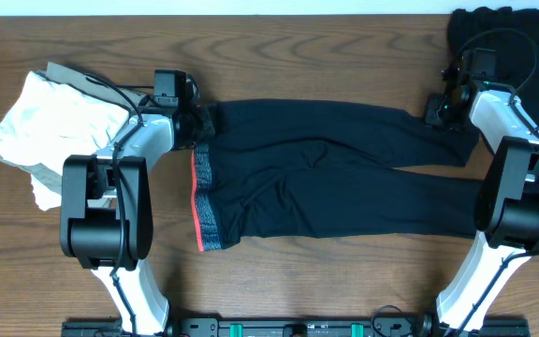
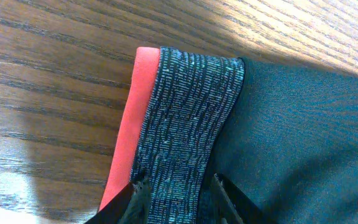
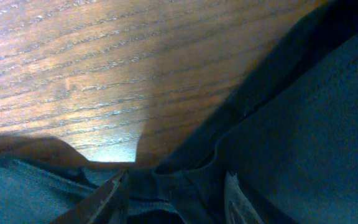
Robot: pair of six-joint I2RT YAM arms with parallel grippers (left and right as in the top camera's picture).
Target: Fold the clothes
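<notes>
Nearest the lens in the left wrist view are the two fingers [image 2: 135, 196] of your left pincer [image 2: 182, 198]. They stand part-way apart with the waistband [image 2: 188, 118] running between them. The band lies flat, so I judge nothing is clamped yet. Its coral edge sits just outside one finger, the dark leggings [image 2: 303, 137] lie beyond the other, and bare worktop [image 2: 55, 74] is ahead. Take the grey band and coral edge together, deep between the fingers, or the layers may part when you lift.

In the right wrist view the right pincer [image 3: 176, 200] is likewise agape. Dark cloth passes between its fingers and a puckered hem [image 3: 185, 177] sits just ahead of them. It has hold of nothing that I can see. Close on the hem itself, not on one loose ply.

From overhead, the leggings lie full length across the worktop. The left pincer is at the waistband's far corner and the right is at the far leg's ankle end. A white cloth [image 1: 50, 126] lies behind the left pincer, and a black heap [image 1: 494, 33] lies just beyond the right one. I judge the step to be the lengthwise fold. Grip both far corners, lift low and level, and carry them together toward the arms' bases, keeping the cloth taut between the pincers.
</notes>
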